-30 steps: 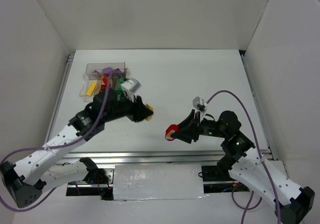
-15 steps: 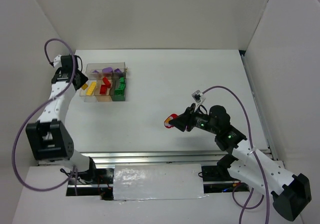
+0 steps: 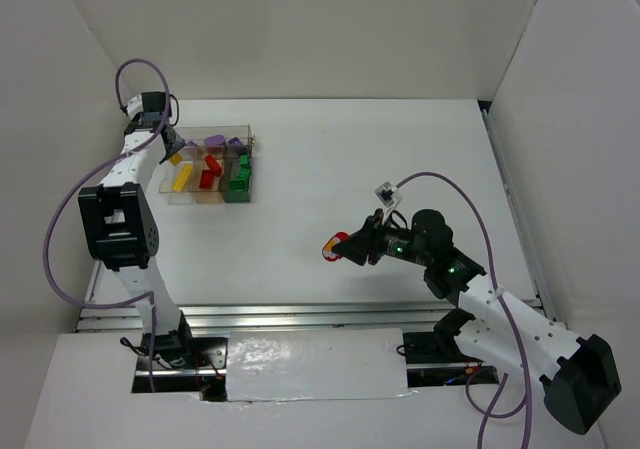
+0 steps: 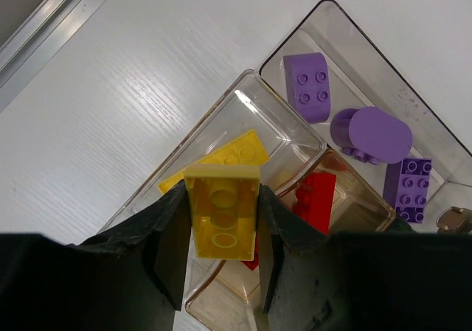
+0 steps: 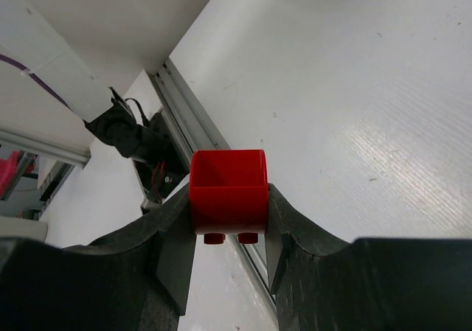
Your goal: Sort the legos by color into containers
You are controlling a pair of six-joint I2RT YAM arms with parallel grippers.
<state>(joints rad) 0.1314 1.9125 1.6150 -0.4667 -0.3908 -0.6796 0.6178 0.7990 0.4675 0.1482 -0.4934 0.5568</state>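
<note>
- Clear box (image 3: 212,128), table's 10 o'clock; separate compartments hold yellow bar (image 4: 240,150), red bricks (image 4: 316,192), green bricks (image 3: 239,177), purple pieces (image 4: 377,133).
- Left gripper (image 4: 221,231) is clamped on yellow brick (image 4: 221,213), over yellow compartment.
- Right gripper (image 5: 228,231) pinches red piece (image 5: 228,183); box at its 10 o'clock, well apart.

no readable text, labels or numbers

We see a white table (image 3: 380,159) framed by aluminium rails (image 3: 115,199). Directly on it, near its far-left corner, sits one clear compartmented box (image 3: 212,129).
</note>
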